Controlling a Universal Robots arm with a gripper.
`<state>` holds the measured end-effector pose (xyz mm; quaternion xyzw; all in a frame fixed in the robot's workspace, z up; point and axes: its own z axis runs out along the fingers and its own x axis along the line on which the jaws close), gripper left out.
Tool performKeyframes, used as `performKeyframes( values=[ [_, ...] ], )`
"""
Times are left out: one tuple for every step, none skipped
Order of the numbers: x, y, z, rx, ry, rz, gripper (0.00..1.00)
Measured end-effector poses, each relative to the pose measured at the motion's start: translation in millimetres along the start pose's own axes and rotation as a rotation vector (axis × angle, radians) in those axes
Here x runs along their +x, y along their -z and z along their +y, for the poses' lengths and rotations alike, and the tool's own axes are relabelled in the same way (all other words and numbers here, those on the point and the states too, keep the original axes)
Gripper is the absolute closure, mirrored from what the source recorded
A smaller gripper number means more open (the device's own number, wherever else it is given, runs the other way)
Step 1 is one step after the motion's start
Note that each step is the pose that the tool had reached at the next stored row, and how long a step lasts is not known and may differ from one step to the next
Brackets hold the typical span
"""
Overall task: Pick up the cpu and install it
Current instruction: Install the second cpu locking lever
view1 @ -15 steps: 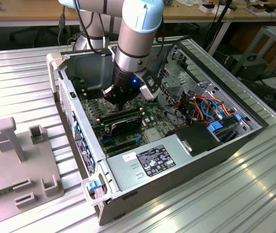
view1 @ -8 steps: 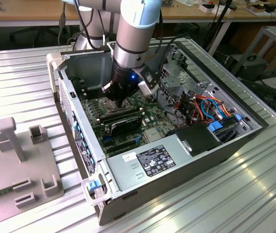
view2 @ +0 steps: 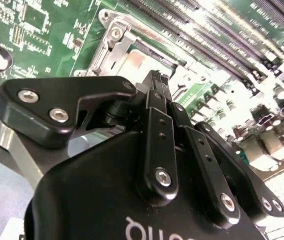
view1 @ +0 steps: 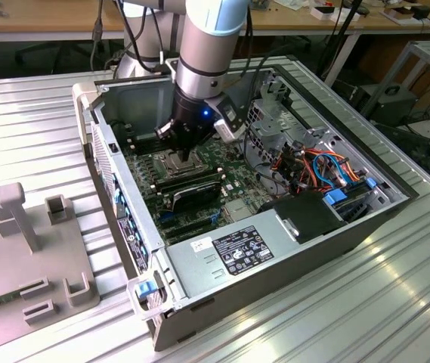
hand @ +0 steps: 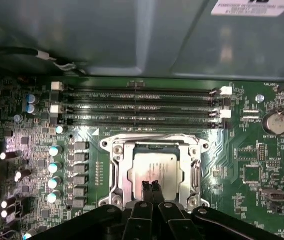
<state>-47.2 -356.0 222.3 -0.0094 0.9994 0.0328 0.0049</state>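
Note:
The cpu lies flat in the dark socket, its silver-grey face showing inside the metal frame. The same chip appears pale within that frame in the second wrist view. My gripper hangs right over the chip's near edge, its two black fingers pressed together with nothing between them. In the exterior view the gripper reaches down into the open computer case, just above the socket area of the green motherboard.
Long memory slots run beside the socket, and black memory sticks sit close to the gripper. A power supply, coloured cables and the case walls hem in the board. A grey fixture plate lies at the exterior view's left.

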Motion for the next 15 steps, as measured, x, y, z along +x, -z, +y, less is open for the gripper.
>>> performKeyframes(
  values=[
    [-0.7,0.0,1.0,0.0001,0.000,0.0001,0.89],
    [-1.9,0.0,1.6,0.0002,0.000,0.0003,0.89],
    [-3.1,0.0,1.6,0.0002,0.000,0.0002,0.89],
    [-4.3,0.0,1.6,0.0002,0.000,0.0004,0.89],
    [-4.5,0.1,1.6,0.0003,0.000,0.0006,0.89],
    [-4.5,0.4,1.7,0.0001,0.000,0.0005,0.89],
    [-4.6,0.9,1.7,0.0001,0.000,0.0006,0.89],
    [-4.5,1.7,1.8,0.0000,0.000,0.0006,0.89],
    [-4.6,2.3,1.8,0.0001,0.000,0.0005,0.89],
    [-4.6,2.5,1.9,-0.0002,0.000,0.0004,0.89],
    [-4.6,2.5,1.9,-0.0002,0.000,0.0004,0.89],
    [-4.6,3.0,1.9,0.0000,0.000,0.0006,0.89],
    [-4.6,3.3,1.9,0.0001,0.000,0.0005,0.89],
    [-4.6,3.4,1.9,0.0001,0.000,0.0005,0.89],
    [-4.6,3.4,1.9,0.0000,0.000,0.0006,0.89]
  ],
)
